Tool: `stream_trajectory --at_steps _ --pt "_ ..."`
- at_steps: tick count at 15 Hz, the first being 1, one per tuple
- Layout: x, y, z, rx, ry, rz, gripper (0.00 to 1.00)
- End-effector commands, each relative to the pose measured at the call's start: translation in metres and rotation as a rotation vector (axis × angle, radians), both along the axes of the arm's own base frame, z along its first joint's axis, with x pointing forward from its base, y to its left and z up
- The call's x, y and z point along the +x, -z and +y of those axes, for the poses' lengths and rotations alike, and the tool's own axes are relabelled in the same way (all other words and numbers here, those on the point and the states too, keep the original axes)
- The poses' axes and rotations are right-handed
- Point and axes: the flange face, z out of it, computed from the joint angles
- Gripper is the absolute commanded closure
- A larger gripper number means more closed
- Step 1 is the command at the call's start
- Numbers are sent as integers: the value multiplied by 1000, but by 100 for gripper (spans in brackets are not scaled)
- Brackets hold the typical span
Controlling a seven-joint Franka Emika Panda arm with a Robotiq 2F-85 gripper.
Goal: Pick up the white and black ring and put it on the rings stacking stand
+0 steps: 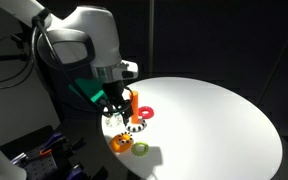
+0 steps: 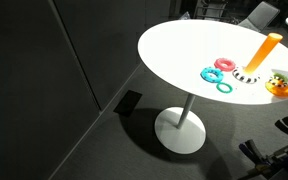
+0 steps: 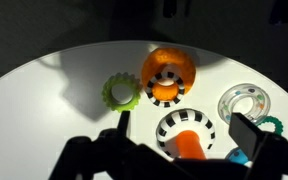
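The orange peg of the rings stacking stand (image 3: 189,147) stands upright; it shows in both exterior views (image 1: 134,101) (image 2: 267,50). A white and black ring (image 3: 183,121) lies flat around the peg's foot (image 2: 246,76) (image 1: 135,125). A second striped ring (image 3: 165,92) sits on an orange round piece (image 3: 167,65). My gripper (image 3: 187,128) is open and empty off to one side of the peg. The arm shows in an exterior view, with the gripper (image 1: 119,100) over the rings.
A green ring (image 3: 121,92) lies left of the orange piece. A clear ring (image 3: 246,103) and a teal ring (image 3: 274,122) lie to the right. A pink ring (image 2: 226,65) and teal rings (image 2: 211,73) lie beside the stand. The round white table (image 2: 174,45) has its edge close by.
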Motion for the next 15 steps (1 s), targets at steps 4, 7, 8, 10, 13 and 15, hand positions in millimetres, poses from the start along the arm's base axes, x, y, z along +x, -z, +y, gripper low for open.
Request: stream_trajectory --at_steps 4,7,8,10,13,15 --pt "13 37 0 -21 -4 -5 0" --pt "18 54 1 -22 -5 12 0" --pt "19 61 2 -19 -6 19 0" --pt "22 73 5 -18 -11 28 0" --pt "27 87 8 -18 -14 38 0" --pt "32 95 9 -22 -19 43 0"
